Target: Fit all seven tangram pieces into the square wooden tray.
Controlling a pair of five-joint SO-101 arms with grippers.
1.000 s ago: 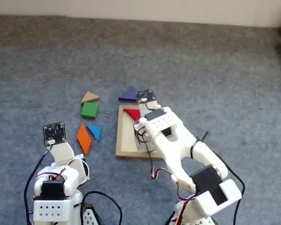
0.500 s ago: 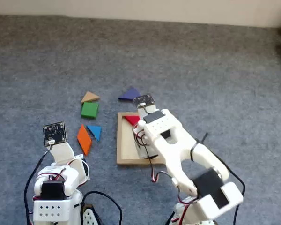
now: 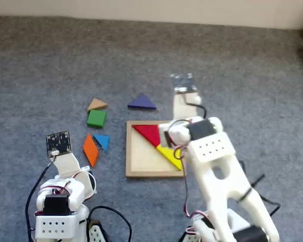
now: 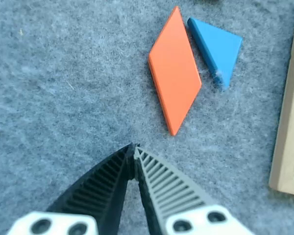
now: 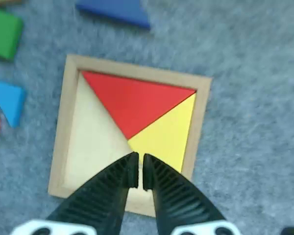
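The square wooden tray holds a red triangle and a yellow triangle, edge to edge along its far and right sides; the rest of its floor is bare. My right gripper hangs shut and holds nothing, high above the tray, over the spot where the yellow triangle meets the red triangle. My left gripper is shut on nothing just above the carpet, a little short of the orange parallelogram and the small blue triangle.
Loose on the grey carpet left of the tray lie a tan triangle, a green square, the orange parallelogram and the blue triangle. A dark blue triangle lies just beyond the tray. The right arm overhangs the tray's right edge.
The right arm has lifted and shifted a little to the right over the tray, uncovering the red and yellow triangles inside it. The left arm has kept still.
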